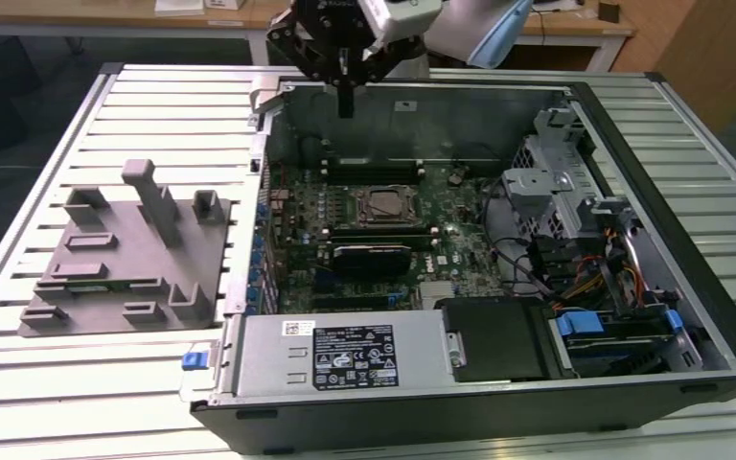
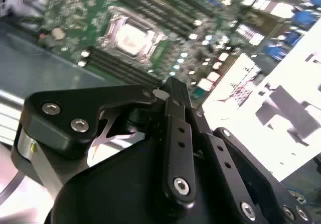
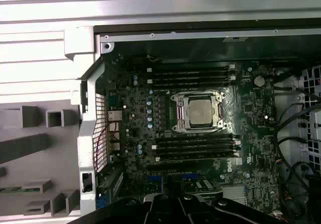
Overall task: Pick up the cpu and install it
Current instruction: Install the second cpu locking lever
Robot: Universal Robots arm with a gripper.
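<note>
Exterior view is showing the black robot gripper (image 1: 345,101) hanging over the far wall of the open black-and-grey computer case (image 1: 675,316), well above the green motherboard (image 1: 451,240); its fingers are looking pressed together into one thin blade with nothing between them, and the second wrist view is backing that up, the black linkage bars (image 2: 178,133) folding to a closed point; so it's carrying nothing right now. The small square cpu with the pale silver metal top (image 3: 199,111) is sitting in the metal-framed socket (image 3: 176,114) in the middle of the board, between the two banks of long black memory sticks (image 3: 193,76); judging by that, it's looking already seated, which would explain the empty claw hanging clear above. The grey moulded plastic fixture (image 1: 126,254) is lying on the slatted white table (image 1: 35,383) beside the case, toward the exterior view's left.
</note>
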